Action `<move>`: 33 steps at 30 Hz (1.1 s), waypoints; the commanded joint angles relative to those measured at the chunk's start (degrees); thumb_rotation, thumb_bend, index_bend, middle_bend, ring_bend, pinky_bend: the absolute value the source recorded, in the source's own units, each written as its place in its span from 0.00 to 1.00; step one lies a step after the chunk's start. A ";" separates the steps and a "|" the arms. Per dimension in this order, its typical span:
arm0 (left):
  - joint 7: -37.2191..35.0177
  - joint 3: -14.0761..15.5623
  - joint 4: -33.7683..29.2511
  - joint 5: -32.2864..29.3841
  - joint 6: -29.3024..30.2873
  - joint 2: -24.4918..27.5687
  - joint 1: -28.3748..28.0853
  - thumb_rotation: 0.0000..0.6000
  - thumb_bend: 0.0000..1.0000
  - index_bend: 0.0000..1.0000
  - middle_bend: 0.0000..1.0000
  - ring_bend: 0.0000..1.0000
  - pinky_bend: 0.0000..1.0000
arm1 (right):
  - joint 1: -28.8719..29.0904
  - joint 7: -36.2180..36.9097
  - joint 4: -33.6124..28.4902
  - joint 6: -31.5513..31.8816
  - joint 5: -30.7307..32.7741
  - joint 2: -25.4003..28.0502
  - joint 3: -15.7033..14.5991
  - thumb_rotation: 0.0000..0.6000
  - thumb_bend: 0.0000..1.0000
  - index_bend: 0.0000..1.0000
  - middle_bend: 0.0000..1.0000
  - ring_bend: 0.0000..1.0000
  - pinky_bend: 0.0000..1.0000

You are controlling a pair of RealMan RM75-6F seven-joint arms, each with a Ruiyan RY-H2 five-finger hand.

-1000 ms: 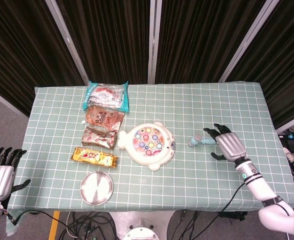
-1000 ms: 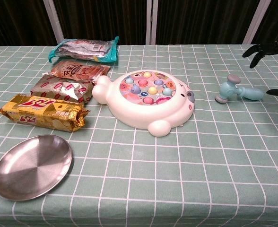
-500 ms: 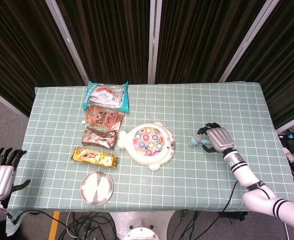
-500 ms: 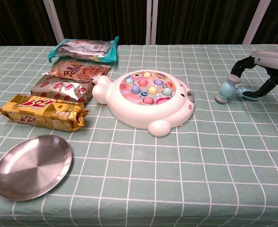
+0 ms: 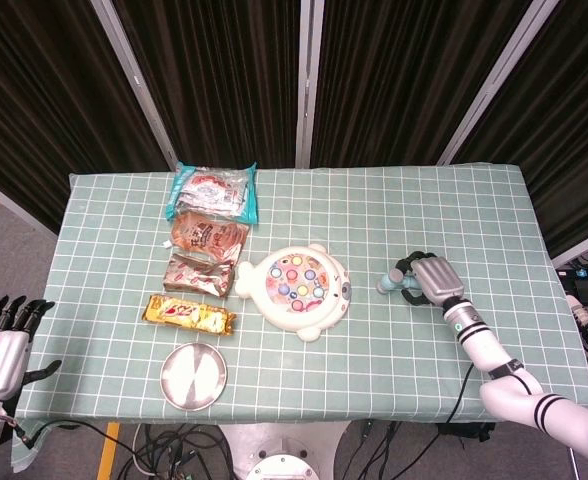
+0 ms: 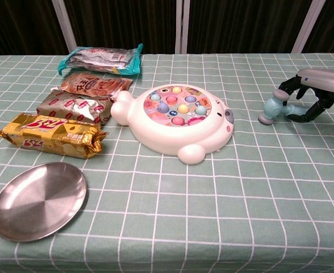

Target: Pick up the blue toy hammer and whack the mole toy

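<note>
Right robot hand (image 6: pixel 316 91) is wrapping its fingers around the blue toy hammer (image 6: pixel 272 108) near the tabletop's right edge; next: lifting it toward the mole toy (image 6: pixel 180 120).

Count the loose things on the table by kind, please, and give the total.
Snack packets: 4, teal, orange-brown, silver-brown, gold
Round steel plate: 1
White mole toy with coloured buttons: 1
Blue toy hammer: 1
Total: 7
</note>
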 commanded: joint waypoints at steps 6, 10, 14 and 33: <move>-0.29 0.07 0.33 -0.02 -0.04 0.02 0.09 1.00 0.03 0.18 0.16 0.07 0.02 | 0.44 1.43 1.35 0.09 -0.15 -0.89 -0.23 1.00 0.28 0.42 0.41 0.24 0.29; -0.49 0.16 0.53 0.01 -0.13 -0.03 0.12 1.00 0.03 0.18 0.16 0.07 0.02 | 0.59 2.10 1.47 0.48 -0.47 -1.03 -0.29 1.00 0.29 0.43 0.42 0.25 0.31; -0.72 0.16 0.77 0.01 -0.06 -0.14 0.19 1.00 0.03 0.18 0.16 0.07 0.02 | 0.64 2.29 1.44 0.72 -0.50 -0.96 -0.37 1.00 0.30 0.44 0.43 0.27 0.32; -0.94 0.27 1.09 0.31 0.06 -0.25 0.30 1.00 0.03 0.18 0.16 0.07 0.02 | 0.96 3.50 3.13 0.62 -0.24 -1.91 -0.81 1.00 0.32 0.48 0.47 0.31 0.36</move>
